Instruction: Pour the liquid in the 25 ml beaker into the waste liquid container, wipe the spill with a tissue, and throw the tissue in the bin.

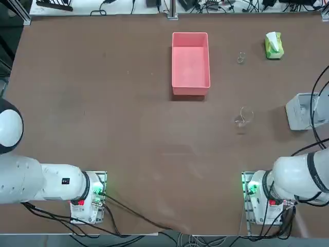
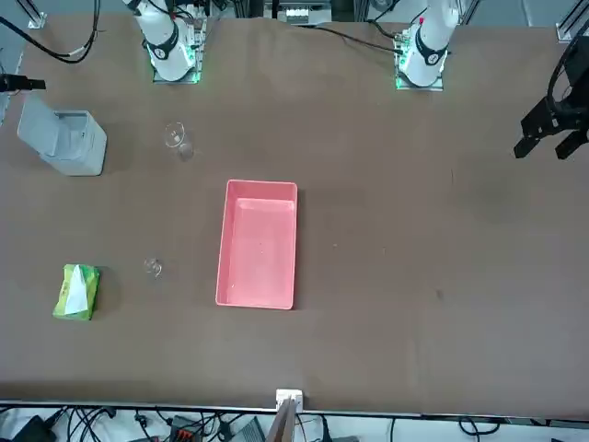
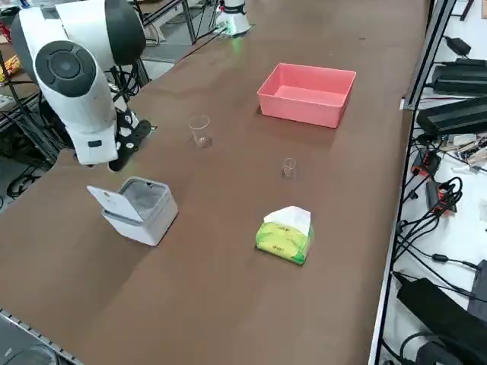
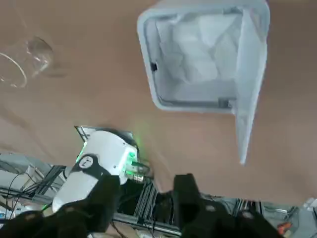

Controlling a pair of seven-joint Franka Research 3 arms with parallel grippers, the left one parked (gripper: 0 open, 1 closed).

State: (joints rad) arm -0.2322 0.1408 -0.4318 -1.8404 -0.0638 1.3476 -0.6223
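1. the right gripper (image 4: 143, 193) hangs above the open grey bin (image 4: 203, 54), its fingers (image 4: 185, 191) spread apart and holding nothing.
2. the larger glass beaker (image 4: 22, 59) stands on the table near the bin.
3. the 25 ml beaker (image 1: 241, 57) sits well away from the gripper, between the pink tray (image 1: 190, 64) and the yellow-green tissue pack (image 1: 274, 45).

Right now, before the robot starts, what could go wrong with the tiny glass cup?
The 25 ml beaker is tiny and clear, so the right pincer, now above the open bin, might miss it or tip it. The larger beaker looks similar and is nearer the arm, so it could be picked by mistake. The tissue pack sits beside the small beaker and could get bumped.
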